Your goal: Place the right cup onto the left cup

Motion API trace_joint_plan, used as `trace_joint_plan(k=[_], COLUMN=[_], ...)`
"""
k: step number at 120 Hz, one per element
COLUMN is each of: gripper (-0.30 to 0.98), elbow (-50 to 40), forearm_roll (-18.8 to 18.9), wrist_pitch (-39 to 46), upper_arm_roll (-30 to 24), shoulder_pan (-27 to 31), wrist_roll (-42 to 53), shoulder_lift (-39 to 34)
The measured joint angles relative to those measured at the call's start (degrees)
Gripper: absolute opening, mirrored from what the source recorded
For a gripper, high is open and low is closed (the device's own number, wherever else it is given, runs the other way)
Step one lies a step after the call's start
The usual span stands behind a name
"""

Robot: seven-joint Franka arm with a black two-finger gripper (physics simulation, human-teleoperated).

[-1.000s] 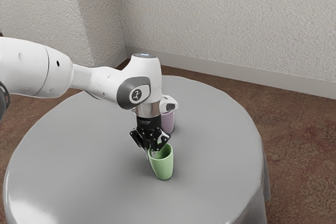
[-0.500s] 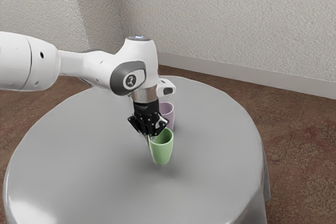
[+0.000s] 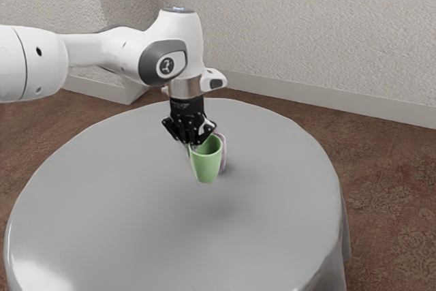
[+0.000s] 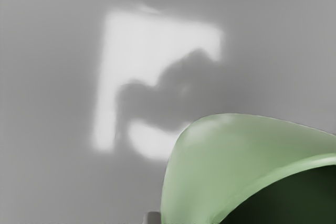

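One green cup (image 3: 206, 164) hangs higher above the table (image 3: 129, 202) than a moment ago, its wall pinched between the gripper's (image 3: 193, 146) nearly closed fingers; toward two o'clock in the exterior view, the lilac cup (image 3: 223, 152) (presumably the target) awaits it.

Cups: two, one green cup (image 3: 206, 167), one mauve cup (image 3: 224, 152)
White robot arms (image 3: 178, 35): one
End effectors (image 3: 193, 146): one
Round worktops (image 3: 129, 195): one
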Motion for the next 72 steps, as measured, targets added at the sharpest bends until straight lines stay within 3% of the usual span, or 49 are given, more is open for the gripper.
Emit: trace_joint_plan(k=[72], gripper=[-0.10], elbow=[12.87], forearm_roll=[1.55], wrist_pitch=[-6.81], upper_arm_roll=[2.15], shoulder_pan=[0.47], wrist_roll=[2.08], shoulder_lift=[5.17])
